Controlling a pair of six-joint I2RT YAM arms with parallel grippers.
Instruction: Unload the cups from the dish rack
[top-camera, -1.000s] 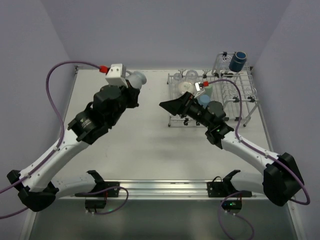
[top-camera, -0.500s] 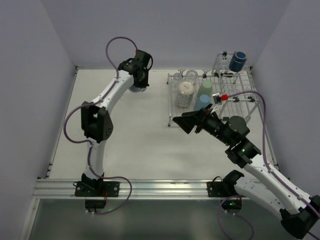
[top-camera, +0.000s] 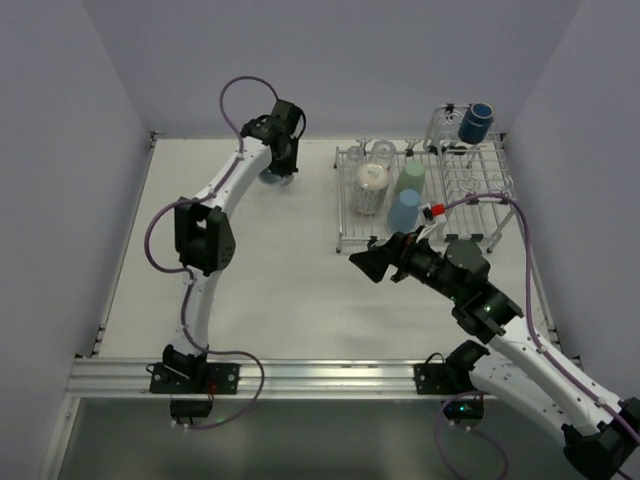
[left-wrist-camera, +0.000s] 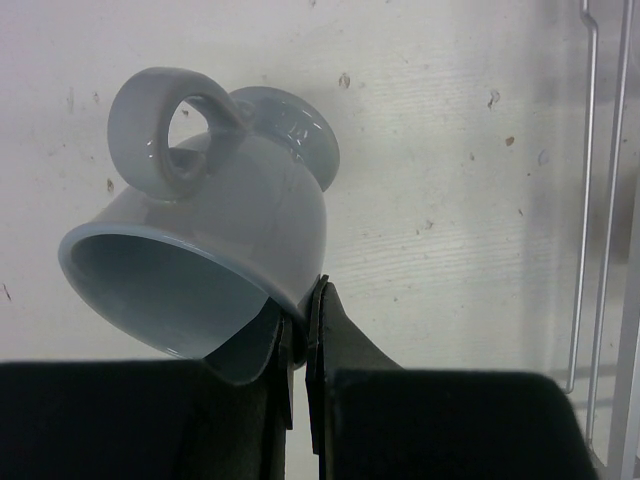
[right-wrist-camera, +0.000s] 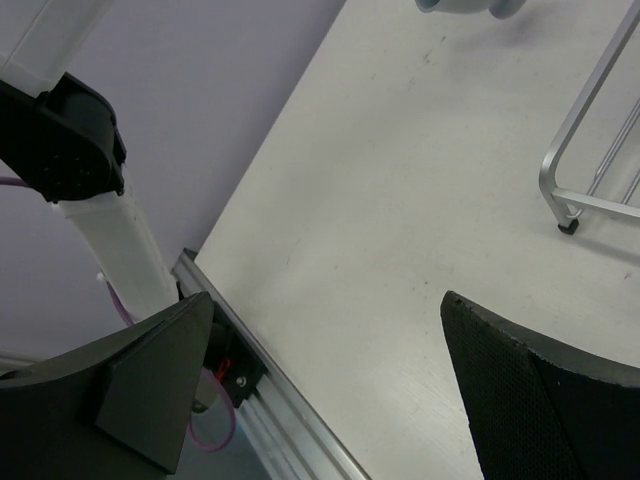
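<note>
We see soft, even light from above in the top view: the white table is bright without glare, and shadows on it are faint. In our left wrist view the grey mug is sharp, with small highlights on its glaze, while the near black fingers blur. In the right wrist view the fingers look dark and soft-edged.
</note>
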